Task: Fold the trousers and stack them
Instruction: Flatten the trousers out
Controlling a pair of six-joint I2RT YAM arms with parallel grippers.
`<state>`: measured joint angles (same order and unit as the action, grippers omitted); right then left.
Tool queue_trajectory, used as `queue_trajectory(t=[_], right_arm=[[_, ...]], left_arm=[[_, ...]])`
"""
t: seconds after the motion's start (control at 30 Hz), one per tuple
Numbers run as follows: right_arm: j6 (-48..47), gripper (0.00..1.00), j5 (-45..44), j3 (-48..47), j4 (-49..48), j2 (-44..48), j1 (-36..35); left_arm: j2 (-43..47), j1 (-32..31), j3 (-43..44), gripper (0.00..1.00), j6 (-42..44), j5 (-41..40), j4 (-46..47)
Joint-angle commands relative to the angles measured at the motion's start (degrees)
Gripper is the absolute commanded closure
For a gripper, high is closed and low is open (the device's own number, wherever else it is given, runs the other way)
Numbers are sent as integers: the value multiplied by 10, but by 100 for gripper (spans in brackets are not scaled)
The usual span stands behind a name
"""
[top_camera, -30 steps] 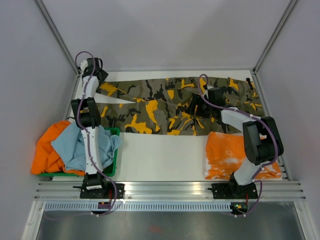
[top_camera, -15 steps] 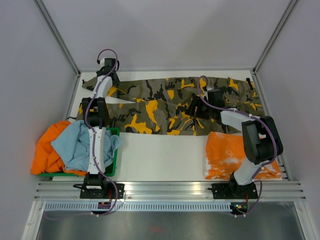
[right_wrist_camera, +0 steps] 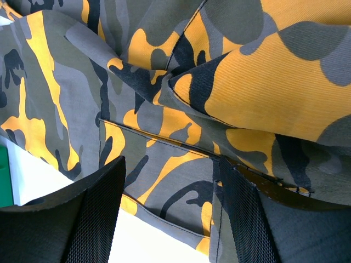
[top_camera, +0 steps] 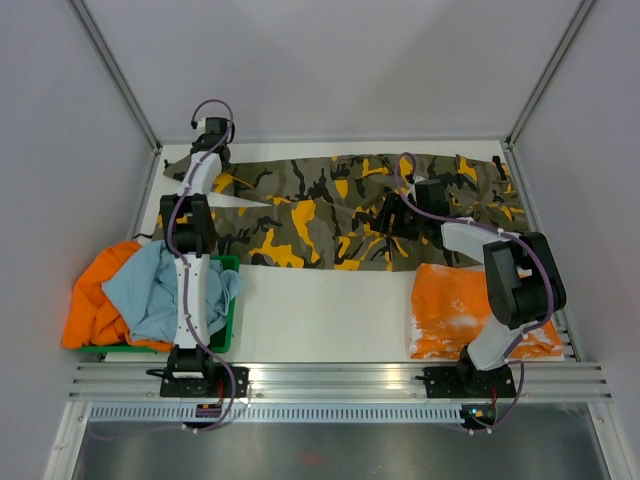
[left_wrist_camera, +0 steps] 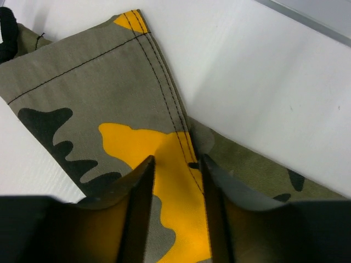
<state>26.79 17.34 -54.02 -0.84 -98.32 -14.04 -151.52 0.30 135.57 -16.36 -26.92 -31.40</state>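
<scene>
Beyond the green plastic basket (top_camera: 230, 262), one pair of long olive camouflage cloth trousers (top_camera: 350, 205) lies spread; two grippers: left gripper (left_wrist_camera: 175, 161) narrow astride the side seam of the leg farther from the basket, grip I cannot tell; right gripper (right_wrist_camera: 171, 161) wide over cloth farther away

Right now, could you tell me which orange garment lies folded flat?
The white-mottled one by the right arm; the plain orange one is crumpled at the green bin.

A lab test cell: white table (top_camera: 320, 310), aluminium rail (top_camera: 340, 378) at its edge, blank grey walls (top_camera: 330, 60) around.
</scene>
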Motion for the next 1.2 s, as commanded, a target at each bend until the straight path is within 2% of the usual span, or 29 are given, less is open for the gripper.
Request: queue_trajectory(t=[0.0,0.13,0.2,0.3,0.47,0.6,0.77,1.0,1.17], right_arm=[[-2,24,11,2,-28,4,-2],[-2,24,10,4,-28,7,-2],[-2,24,8,5,-28,8,-2],[-2,24,8,7,-28,9,-2],[-2,24,7,13,-28,18,-2],[-3,24,7,20,-30,21,-2],[5,24,16,33,-51,18,-2],[0,24,16,35,-43,16,-2],[-5,24,18,38,-36,16,-2]], left_arm=[[25,5,-7,58,30,-7,-24],[24,5,-7,70,35,4,-21],[25,5,-9,85,34,3,-22],[29,5,-16,98,19,0,-24],[97,31,-87,98,-65,34,4],[189,66,-227,98,-133,106,84],[292,72,-352,98,-172,157,174],[383,81,-505,98,-237,111,211],[436,86,-600,97,-296,91,202]])
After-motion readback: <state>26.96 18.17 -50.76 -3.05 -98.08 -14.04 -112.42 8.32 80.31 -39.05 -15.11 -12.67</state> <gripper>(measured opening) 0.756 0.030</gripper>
